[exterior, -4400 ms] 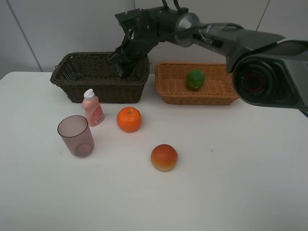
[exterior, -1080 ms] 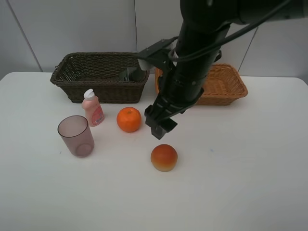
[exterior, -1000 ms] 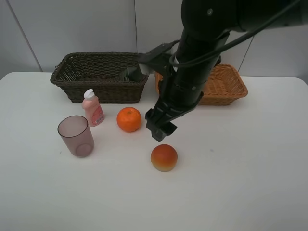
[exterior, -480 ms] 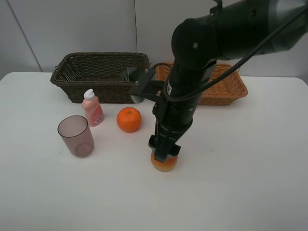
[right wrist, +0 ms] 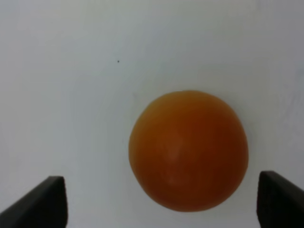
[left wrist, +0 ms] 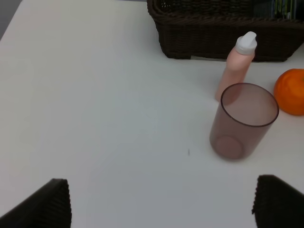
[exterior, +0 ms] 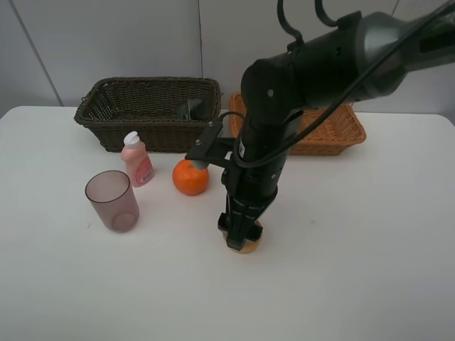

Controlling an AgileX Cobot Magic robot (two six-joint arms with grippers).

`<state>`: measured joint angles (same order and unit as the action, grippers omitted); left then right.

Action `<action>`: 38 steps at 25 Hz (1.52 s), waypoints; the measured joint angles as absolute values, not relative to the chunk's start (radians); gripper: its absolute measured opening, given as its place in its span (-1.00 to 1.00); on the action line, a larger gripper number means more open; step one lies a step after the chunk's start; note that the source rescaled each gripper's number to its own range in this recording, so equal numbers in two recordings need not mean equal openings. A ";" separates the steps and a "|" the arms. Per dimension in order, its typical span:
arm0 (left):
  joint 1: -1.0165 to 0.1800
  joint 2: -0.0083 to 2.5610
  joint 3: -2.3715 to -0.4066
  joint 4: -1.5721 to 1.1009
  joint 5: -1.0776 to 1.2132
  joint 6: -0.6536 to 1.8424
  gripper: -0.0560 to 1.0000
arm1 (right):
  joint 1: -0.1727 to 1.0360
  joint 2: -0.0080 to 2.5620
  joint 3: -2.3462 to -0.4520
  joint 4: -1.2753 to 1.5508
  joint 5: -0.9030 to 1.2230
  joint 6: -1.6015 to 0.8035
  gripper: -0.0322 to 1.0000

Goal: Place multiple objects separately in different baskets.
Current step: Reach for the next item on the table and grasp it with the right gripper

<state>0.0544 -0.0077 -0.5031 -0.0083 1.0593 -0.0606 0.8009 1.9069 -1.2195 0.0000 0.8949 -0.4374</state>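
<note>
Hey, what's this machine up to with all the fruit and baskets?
It is sorting items into the dark brown basket and the tan basket. The right gripper hangs over the peach-like fruit on the table, jaws open on either side, not gripping yet. The orange, pink bottle and purple cup wait nearby. The left gripper is open and empty.

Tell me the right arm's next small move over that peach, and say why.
Probably lower the open right gripper further around the peach and line it up, before closing. In the right wrist view its fingertips stand open on either side of the fruit, which sits nearer the right one and ahead of them on the table, not yet gripped.
</note>
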 joint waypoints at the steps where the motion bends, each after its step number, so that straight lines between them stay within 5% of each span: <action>1: 0.054 -0.008 -0.503 -0.008 1.059 -0.061 0.98 | 0.801 1.908 -1.219 0.000 0.888 -0.437 0.66; 38: 0.054 -0.008 -0.503 -0.008 1.059 -0.061 0.98 | 0.801 2.016 -1.219 -0.030 0.793 -0.433 0.66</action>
<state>0.0544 -0.0077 -0.5031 -0.0083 1.0593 -0.0606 0.8009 2.0163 -1.2195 -0.0301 0.7929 -0.4334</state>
